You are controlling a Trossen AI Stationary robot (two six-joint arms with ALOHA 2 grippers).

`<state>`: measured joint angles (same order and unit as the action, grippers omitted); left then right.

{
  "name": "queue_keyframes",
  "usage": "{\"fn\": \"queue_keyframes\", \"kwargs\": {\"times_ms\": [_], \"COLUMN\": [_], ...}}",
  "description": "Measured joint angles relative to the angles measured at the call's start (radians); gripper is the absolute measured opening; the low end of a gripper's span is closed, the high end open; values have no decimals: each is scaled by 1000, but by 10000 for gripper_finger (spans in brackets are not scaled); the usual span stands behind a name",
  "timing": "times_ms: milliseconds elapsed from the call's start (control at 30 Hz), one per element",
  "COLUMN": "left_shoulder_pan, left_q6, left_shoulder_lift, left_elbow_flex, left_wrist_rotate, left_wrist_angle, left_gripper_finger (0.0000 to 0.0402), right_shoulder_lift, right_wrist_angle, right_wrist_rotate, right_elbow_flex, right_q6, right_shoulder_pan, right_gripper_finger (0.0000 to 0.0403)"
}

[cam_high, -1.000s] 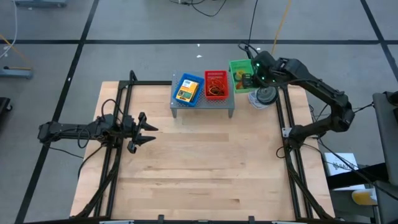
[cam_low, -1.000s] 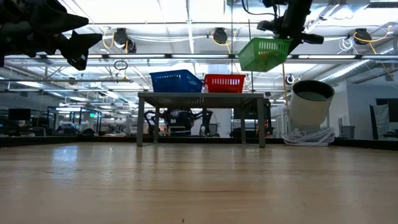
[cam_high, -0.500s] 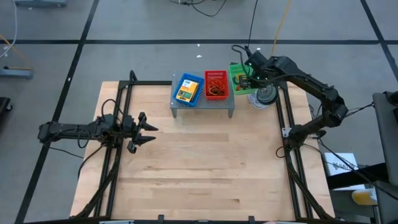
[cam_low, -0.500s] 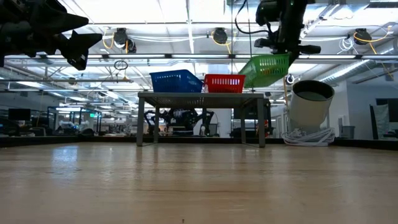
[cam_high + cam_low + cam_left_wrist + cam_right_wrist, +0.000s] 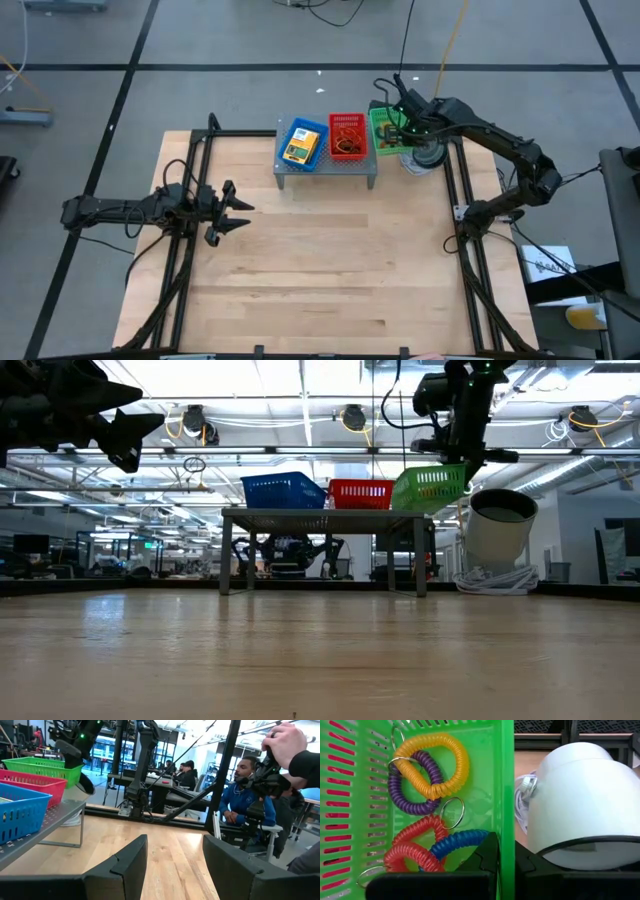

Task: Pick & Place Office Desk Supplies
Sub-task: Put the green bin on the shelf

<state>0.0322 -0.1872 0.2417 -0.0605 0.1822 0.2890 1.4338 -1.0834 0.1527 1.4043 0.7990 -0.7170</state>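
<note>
The green mesh tray (image 5: 383,128) (image 5: 430,487) hangs from my right gripper (image 5: 404,124) (image 5: 507,867) at the right end of the grey shelf (image 5: 325,167), beside the red tray (image 5: 347,135) and blue tray (image 5: 302,143) that stand on it. Orange, purple, red and blue coil rings (image 5: 427,815) lie in the green tray. A yellow-and-green crayon box (image 5: 300,150) lies in the blue tray. My left gripper (image 5: 228,210) (image 5: 175,857) hovers open over the table's left side, well above it. My right gripper holds the green tray by its right side wall (image 5: 508,820), one finger (image 5: 487,857) inside the tray and one (image 5: 532,865) outside. The fingers come from above, pointing down. The tray is tilted, its left end lower at the shelf top (image 5: 400,508); whether it touches there I cannot tell.
A round white-and-grey device (image 5: 426,153) (image 5: 580,805) with a coiled white cord stands right of the shelf, close to the held tray. Black rails (image 5: 190,200) run along both table sides. People (image 5: 250,795) sit beyond the table. Bare wood (image 5: 330,270) fills the middle and near part.
My right gripper has come down with the green tray, from well above the shelf to the level of the red tray's side, and has edged toward the shelf. The tray tipped with its left end lower on the way. My left gripper kept still.
</note>
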Motion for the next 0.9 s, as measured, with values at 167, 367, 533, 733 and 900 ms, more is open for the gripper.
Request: {"fn": "queue_keyframes", "kwargs": {"times_ms": [167, 367, 533, 733, 900], "left_shoulder_pan": [0, 0, 0, 0, 0], "left_q6": [0, 0, 0, 0, 0], "left_shoulder_lift": [0, 0, 0, 0, 0], "left_elbow_flex": [0, 0, 0, 0, 0], "left_wrist_rotate": [0, 0, 0, 0, 0], "left_wrist_angle": [0, 0, 0, 0, 0], "left_gripper_finger": [200, 200, 200, 200, 200], "right_shoulder_lift": [0, 8, 30, 38, 38], "right_wrist_angle": [11, 32, 66, 107, 112], "right_wrist_rotate": [1, 4, 1, 0, 3], "right_elbow_flex": [-4, -4, -4, -5, -5], "right_q6": [1, 27, 48, 74, 102], "right_shoulder_pan": [0, 9, 23, 38, 53], "right_gripper_finger": [0, 0, 0, 0, 0]}}
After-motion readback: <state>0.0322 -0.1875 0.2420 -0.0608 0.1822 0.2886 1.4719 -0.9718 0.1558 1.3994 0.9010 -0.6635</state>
